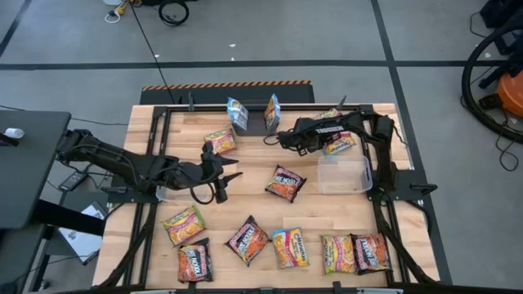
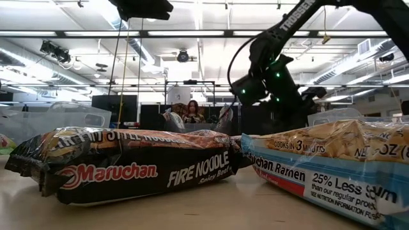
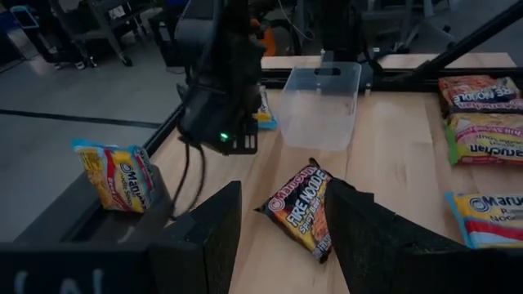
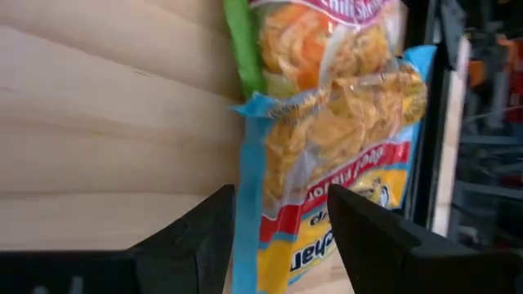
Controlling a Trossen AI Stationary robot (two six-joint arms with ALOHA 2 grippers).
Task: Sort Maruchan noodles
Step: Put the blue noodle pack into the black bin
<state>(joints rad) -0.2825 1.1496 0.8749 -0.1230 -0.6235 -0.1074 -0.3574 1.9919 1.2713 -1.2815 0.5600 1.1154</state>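
Note:
Maruchan noodle packets lie across the wooden table. A blue-edged packet (image 1: pixel 272 113) stands on edge against the far rail, with another (image 1: pixel 237 114) to its left. My right gripper (image 1: pixel 279 139) is open, tipped downward, its fingers either side of the blue-edged packet's (image 4: pixel 282 220) near end; a green-edged packet (image 4: pixel 327 41) lies just beyond. My left gripper (image 1: pixel 225 175) hangs open above the table's middle. It points toward the dark Fire Noodle packet (image 3: pixel 302 208), which lies flat and untouched. My right gripper has the blue-edged packet's end (image 4: pixel 253 204) between its open fingers, coming at it slanting down. I cannot tell whether either finger touches the packet.
A clear tub (image 1: pixel 343 174) stands right of centre and another (image 1: pixel 167 193) sits under my left arm. Several packets line the near edge (image 1: pixel 290 247), and one (image 1: pixel 219 142) lies left of my right gripper. Two more (image 1: pixel 339 144) lie under my right arm.

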